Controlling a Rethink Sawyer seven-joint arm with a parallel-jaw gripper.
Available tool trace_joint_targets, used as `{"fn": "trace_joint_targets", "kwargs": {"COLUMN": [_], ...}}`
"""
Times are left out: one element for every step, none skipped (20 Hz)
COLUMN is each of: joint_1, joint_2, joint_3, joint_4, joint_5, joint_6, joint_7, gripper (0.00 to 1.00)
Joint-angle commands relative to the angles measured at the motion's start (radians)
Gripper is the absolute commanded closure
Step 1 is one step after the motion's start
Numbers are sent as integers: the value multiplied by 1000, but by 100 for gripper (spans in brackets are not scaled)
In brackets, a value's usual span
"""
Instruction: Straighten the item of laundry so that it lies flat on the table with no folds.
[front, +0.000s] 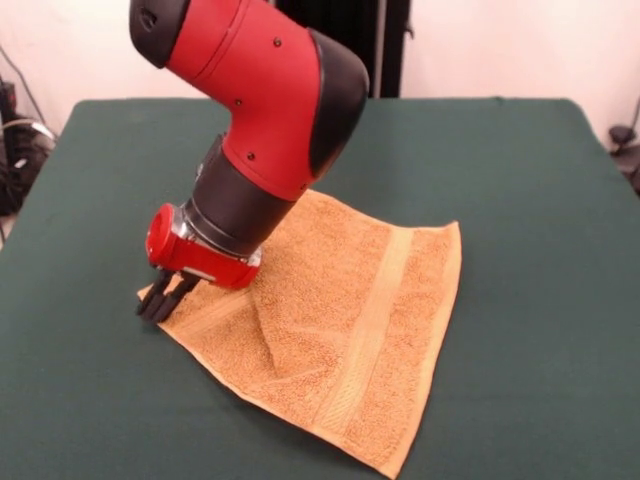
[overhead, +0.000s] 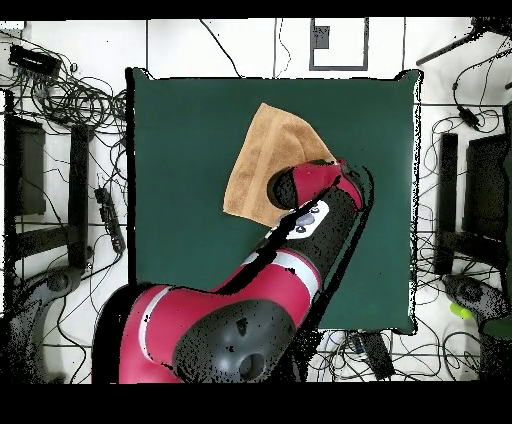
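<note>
The black-fingered claw under the red-and-black arm's red wrist collar is, in the front view, pressed down at the corner of the small orange-tan terry towel that sits at about 9 o'clock of the cloth; its dark fingers look drawn together, apparently pinching that corner, though the bite itself is partly hidden. The towel lies on the large dark green felt-covered table a little toward 6 o'clock from its middle, mostly spread, with a raised ridge running from under the wrist toward 5 o'clock and a flat woven band crossing nearer the 3 o'clock edge. In the overhead view the towel sits toward 12 o'clock of the table, and the arm covers its 4 o'clock corner, so the claw cannot be seen there (this view is turned half round). The likely risk is that a pull along the ridge rather than across it would drag the whole cloth over the felt and keep the fold; a shallow pinch could also slip off the corner.
</note>
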Motion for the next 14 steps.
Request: {"fn": "trace_joint_targets", "kwargs": {"joint_1": [16, 14, 12, 8, 6, 3, 0, -2, -5, -15, -26, -26, -32, -33], "joint_2": [84, 81, 78, 75, 69, 68, 66, 65, 61, 39, -1, -45, -101, -153], "joint_3": [53, 54, 56, 62, 65, 69, 75, 79, 87, 119, 156, 177, 212, 235], "joint_4": [-82, -84, -87, -89, -88, -94, -99, -107, -106, -91, -64, -30, 14, 55], "joint_5": [-66, -76, -86, -94, -105, -115, -127, -138, -145, -152, -154, -160, -160, -160], "joint_6": [-62, -59, -56, -53, -54, -51, -46, -39, -34, -22, 11, 43, 87, 127], "joint_7": [69, 63, 57, 52, 46, 38, 26, 16, 10, -7, -33, -57, -93, -118], "gripper": [100, 100, 100, 100, 100, 100, 100, 100, 100, 100, 100, 100, 100, 100]}}
